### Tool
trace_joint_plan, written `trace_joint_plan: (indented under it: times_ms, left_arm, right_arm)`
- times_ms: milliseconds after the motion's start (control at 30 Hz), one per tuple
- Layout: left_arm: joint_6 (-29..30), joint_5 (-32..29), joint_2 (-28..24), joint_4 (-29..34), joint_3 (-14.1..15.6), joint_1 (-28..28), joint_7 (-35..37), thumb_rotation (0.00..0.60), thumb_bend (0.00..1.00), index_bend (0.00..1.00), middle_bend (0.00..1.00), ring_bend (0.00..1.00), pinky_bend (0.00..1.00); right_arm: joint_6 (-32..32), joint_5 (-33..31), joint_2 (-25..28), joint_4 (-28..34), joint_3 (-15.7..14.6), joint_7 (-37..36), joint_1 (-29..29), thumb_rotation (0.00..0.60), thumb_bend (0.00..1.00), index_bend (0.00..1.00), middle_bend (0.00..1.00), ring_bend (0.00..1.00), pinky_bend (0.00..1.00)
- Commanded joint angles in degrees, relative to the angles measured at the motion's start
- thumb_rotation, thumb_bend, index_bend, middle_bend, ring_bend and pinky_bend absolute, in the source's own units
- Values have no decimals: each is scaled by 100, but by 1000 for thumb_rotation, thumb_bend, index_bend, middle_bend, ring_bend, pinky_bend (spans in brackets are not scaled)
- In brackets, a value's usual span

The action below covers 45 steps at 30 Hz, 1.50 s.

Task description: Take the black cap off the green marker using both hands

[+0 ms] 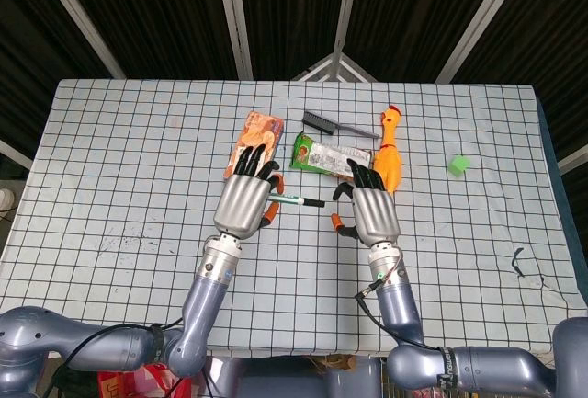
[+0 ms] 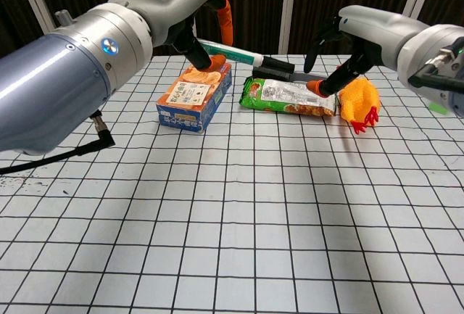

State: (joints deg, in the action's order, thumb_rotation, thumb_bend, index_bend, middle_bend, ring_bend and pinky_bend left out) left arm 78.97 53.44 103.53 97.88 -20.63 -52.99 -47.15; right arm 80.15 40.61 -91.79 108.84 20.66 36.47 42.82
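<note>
My left hand (image 1: 246, 200) (image 2: 177, 6) holds the green marker (image 1: 292, 201) (image 2: 230, 52) level above the table, pinched between thumb and fingers. Its black cap (image 1: 315, 202) (image 2: 278, 64) points toward my right hand. My right hand (image 1: 372, 212) (image 2: 362, 35) hovers just right of the cap with fingers spread and nothing between them. A small gap separates its fingertips from the cap in both views.
Behind the hands lie an orange box (image 1: 254, 141) (image 2: 194, 96), a green snack packet (image 1: 329, 156) (image 2: 290, 96), a black comb (image 1: 335, 125) and a yellow rubber chicken (image 1: 390, 154) (image 2: 359, 100). A small green cube (image 1: 458, 165) sits far right on the checked tablecloth (image 1: 129, 168).
</note>
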Motion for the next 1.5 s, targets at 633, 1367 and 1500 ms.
trace_joint_plan:
  times_ms: [633,1367,1500]
  left_arm:
    - [-11,205,95,-136,19,4,141,600,583,651,262,0,0]
    - [-71,333,249,-295,18,-43,170,600,583,651,262,0,0]
    - [-87,337,282,-337,15,-51,171,600,583,651,262,0,0]
  right_arm:
    - [51,-48,-61,22,13,99,51,600,374,490,53,41,69]
    - [149,-53,-65,113,35,180,66,600,374,512,53,41,69]
    - [160,-63,-66,126,40,191,68,600,374,513,53,41,69]
